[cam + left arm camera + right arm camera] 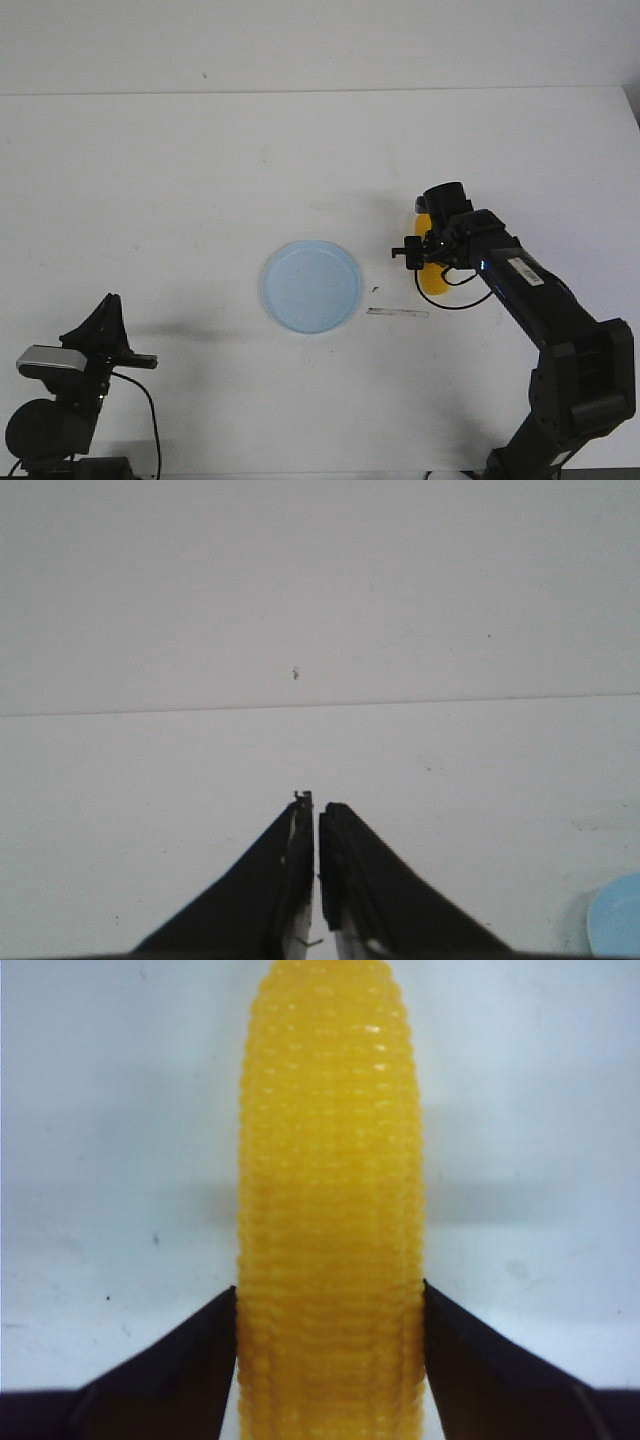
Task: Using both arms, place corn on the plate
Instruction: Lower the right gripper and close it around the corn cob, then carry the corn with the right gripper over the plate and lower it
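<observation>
corn [330, 1210] bumpy yellow cob, pinched by right jaws | left jaws pressed together | plate [311, 286] round, pale blue

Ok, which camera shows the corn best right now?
The right wrist view: the corn fills it, between the right claw fingers. In the front view the arm hides most of the corn; the left wrist view shows none.

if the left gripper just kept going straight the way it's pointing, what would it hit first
Probably nothing: ahead of the shut left gripper lies only bare table. The plate sits off to one side, out of its line.
</observation>
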Available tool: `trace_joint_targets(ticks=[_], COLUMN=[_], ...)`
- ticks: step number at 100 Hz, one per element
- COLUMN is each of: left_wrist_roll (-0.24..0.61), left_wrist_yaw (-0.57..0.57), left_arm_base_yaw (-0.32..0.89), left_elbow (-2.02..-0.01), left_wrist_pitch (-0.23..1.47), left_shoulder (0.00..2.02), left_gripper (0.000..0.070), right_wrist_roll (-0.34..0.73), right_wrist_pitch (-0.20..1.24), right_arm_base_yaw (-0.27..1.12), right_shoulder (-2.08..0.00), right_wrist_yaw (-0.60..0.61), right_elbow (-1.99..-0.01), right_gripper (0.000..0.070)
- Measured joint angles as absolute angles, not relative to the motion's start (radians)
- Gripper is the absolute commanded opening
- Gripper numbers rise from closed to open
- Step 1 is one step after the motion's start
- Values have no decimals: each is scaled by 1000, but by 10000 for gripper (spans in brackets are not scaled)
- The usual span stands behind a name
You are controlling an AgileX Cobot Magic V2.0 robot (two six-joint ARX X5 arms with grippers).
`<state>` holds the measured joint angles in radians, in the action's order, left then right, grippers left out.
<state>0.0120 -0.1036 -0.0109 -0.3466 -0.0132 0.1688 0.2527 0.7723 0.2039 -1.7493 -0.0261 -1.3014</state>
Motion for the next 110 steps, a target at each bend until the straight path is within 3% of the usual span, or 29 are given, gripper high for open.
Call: trace_joint_targets(ticks=[19,55,82,110], left_wrist_roll=[12,12,12,12], left_wrist_yaw=[-104,-104,-104,-104], left_arm_base_yaw=[-11,-11,-11,-11], left_elbow=[-347,-347,-347,-347], left_wrist_pitch=[-13,-13,-13,-13], left_shoulder=[169,169,169,169], left_gripper=[1,1,1,1], right_wrist_roll=[253,259,260,287], right_wrist_pitch=[778,705,683,681], right_arm_base_yaw=[218,386,546,557], right_shoulder=[-1731,-1687,-1720,-1815], right_wrist_yaw=[7,414,424,409], right_elbow=[-1328,-1365,-1365,-1365], right_gripper=[310,310,310,313])
